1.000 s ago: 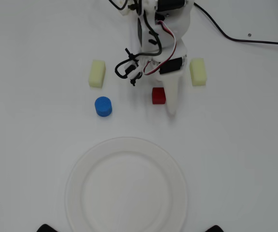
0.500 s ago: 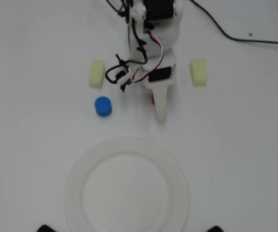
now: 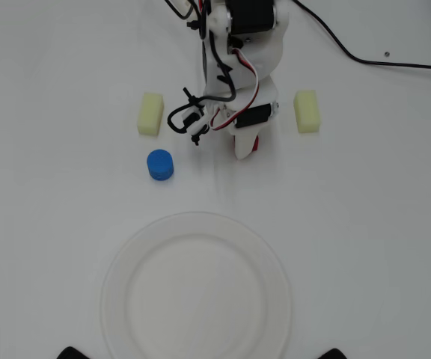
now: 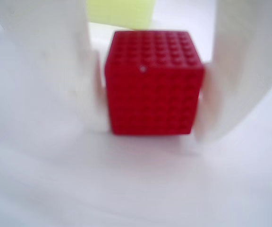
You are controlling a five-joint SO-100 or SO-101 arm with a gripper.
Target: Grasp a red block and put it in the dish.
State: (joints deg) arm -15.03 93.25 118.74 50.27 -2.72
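The red block (image 4: 152, 82) is a small dark-red textured cube. In the wrist view it sits on the table between my two white fingers (image 4: 221, 71), which press on its left and right sides. In the overhead view only a sliver of the block (image 3: 255, 143) shows beside my gripper (image 3: 247, 148), below the arm at the top centre. My gripper (image 4: 150, 133) is shut on the block at table level. The dish (image 3: 197, 292), a large white paper plate, lies at the bottom centre, well apart from the gripper.
A blue cylinder (image 3: 160, 164) stands left of the gripper. Two pale yellow blocks lie left (image 3: 150, 114) and right (image 3: 306, 111) of the arm; one shows behind the cube in the wrist view (image 4: 122, 12). A black cable (image 3: 395, 63) runs at the top right.
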